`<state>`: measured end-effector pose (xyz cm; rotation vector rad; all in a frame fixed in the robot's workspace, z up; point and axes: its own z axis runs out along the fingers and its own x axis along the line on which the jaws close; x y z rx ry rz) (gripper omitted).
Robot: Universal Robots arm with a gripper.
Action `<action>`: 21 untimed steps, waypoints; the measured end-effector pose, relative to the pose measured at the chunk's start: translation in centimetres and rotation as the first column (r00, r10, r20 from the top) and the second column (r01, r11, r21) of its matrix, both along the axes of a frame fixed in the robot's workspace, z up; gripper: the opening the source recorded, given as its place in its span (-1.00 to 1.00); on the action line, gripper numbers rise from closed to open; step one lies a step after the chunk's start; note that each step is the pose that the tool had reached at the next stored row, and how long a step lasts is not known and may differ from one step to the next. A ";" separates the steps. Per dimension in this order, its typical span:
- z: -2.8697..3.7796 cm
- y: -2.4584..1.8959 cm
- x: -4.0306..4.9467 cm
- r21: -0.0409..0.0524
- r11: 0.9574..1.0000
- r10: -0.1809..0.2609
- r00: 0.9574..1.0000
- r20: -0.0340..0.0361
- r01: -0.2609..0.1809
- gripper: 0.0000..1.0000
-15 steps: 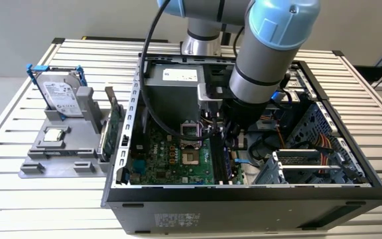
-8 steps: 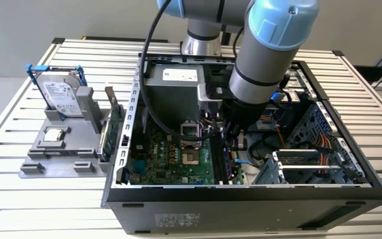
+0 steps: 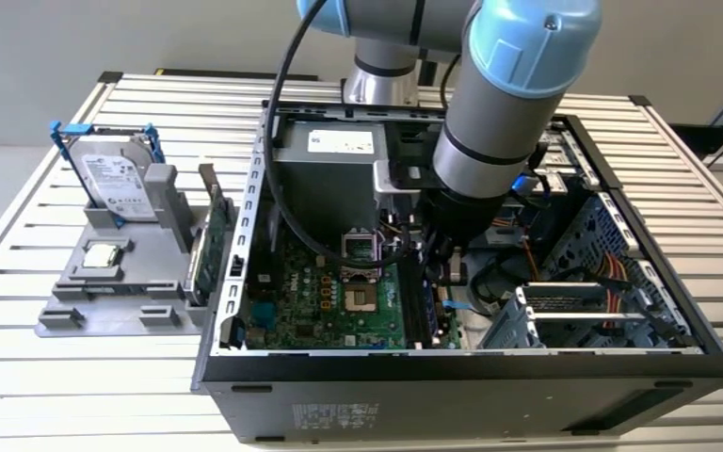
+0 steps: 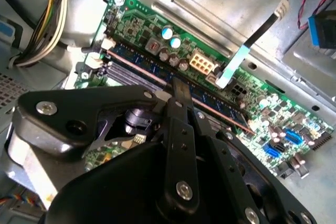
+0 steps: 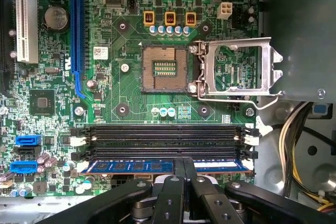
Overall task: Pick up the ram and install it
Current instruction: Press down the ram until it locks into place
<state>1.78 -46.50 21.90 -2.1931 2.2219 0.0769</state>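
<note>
Arm's black two-finger gripper (image 5: pixel 184 167) is down inside the open black desktop PC case (image 3: pixel 462 363), over the memory slots of the green motherboard (image 5: pixel 131 82). In both wrist views the fingers sit pressed close together on the top edge of the ram (image 5: pixel 128 166), a long narrow stick showing blue label strips along its top, pinching it about mid-length. In the second wrist view the gripper (image 4: pixel 178 94) meets the same stick (image 4: pixel 220 107) edge-on.

The ram sits in the outermost of the black memory slots, parallel to the empty black slots (image 5: pixel 163 136) beside it. White latch clips (image 5: pixel 252 140) are at the slot ends. Can't tell whether the stick is fully seated or the latches are closed on it.

Motherboard also shows the open square CPU socket (image 5: pixel 163 69) with its silver metal retention frame (image 5: pixel 239 69) flipped open beside it.

Exterior view: the grey-and-blue robot arm (image 3: pixel 506 104) reaches down into the case near its middle. On the slatted metal table (image 3: pixel 60 377), at the exterior view's left of the case, a grey plastic parts fixture (image 3: pixel 123 301) holds a silver hard drive in a blue frame (image 3: pixel 117 184) standing upright, a small square silver processor chip (image 3: pixel 104 252) lying flat, and a green expansion card (image 3: pixel 215 235) standing on edge, just beside the case wall.
</note>
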 end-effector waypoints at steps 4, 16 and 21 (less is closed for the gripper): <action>0.14 0.01 0.00 0.001 1.000 0.000 1.000 -0.001 0.000 -1.00; 3.67 0.00 0.01 0.000 1.000 0.000 1.000 -0.011 0.000 -1.00; 4.79 0.00 0.01 0.000 1.000 0.000 1.000 -0.015 0.000 -1.00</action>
